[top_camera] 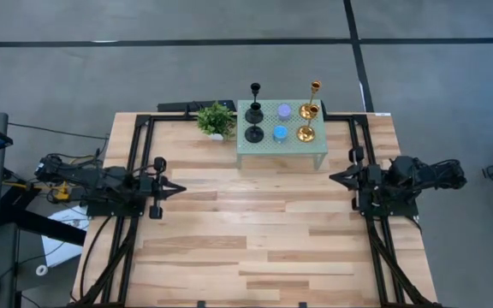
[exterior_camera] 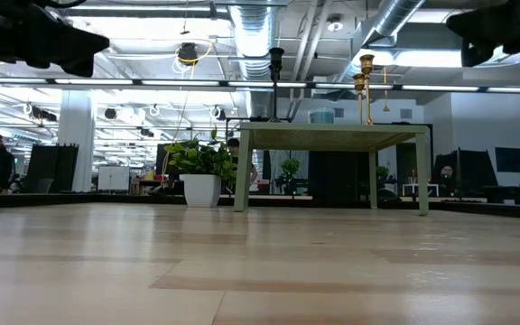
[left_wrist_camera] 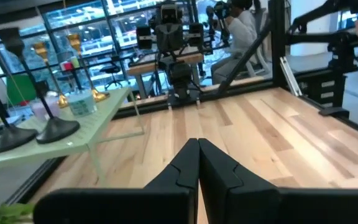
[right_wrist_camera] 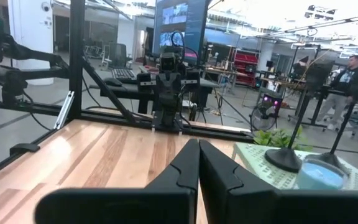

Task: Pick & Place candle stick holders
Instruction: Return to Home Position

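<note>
Grippers both closed, you can check each wrist view: left gripper [left_wrist_camera: 197, 148] has its two dark fingers pressed tip to tip with nothing between them, same for right gripper [right_wrist_camera: 197, 148]. From above your left arm lies along the left edge of the light wooden slatted table [top_camera: 255, 248] with its gripper pointing inward, your right arm mirrors it at the right edge, and the two grippers face each other across bare boards. All your task pieces sit on the pale green perforated metal shelf [top_camera: 270, 151] at the far middle of the table, in three pairs, each pair one behind the other. The two black stemmed candle stick holders [top_camera: 254, 133] stand upright at the shelf's left end. The low round purple candle holder [top_camera: 284, 110] is in the middle, far side, with the low round blue candle holder [top_camera: 280, 133] just in front of it. The two shiny gold stemmed candle stick holders [top_camera: 306, 133] stand upright at the right end. You also have a small green leafy plant in a white pot [top_camera: 216, 120] on the table just beside the shelf's left end. Neither gripper touches the shelf
</note>
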Robot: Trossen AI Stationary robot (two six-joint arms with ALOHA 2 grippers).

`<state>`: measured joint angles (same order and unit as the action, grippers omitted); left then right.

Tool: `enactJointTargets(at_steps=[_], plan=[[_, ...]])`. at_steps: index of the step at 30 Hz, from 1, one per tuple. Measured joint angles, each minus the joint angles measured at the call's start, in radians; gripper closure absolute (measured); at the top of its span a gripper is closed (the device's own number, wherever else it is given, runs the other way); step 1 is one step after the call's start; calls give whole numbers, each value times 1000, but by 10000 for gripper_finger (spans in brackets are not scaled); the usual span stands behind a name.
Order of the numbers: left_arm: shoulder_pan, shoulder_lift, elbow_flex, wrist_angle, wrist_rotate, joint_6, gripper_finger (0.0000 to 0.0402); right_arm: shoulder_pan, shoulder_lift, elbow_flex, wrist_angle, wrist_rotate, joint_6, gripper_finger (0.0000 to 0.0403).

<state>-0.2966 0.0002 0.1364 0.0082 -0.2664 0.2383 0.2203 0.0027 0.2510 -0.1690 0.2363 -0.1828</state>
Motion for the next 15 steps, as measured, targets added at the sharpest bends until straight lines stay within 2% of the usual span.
enactJointTargets(at_steps=[15], plan=[[0,0,-62,45,-2,-11,396,0,0,-120,81,-24,35,403]])
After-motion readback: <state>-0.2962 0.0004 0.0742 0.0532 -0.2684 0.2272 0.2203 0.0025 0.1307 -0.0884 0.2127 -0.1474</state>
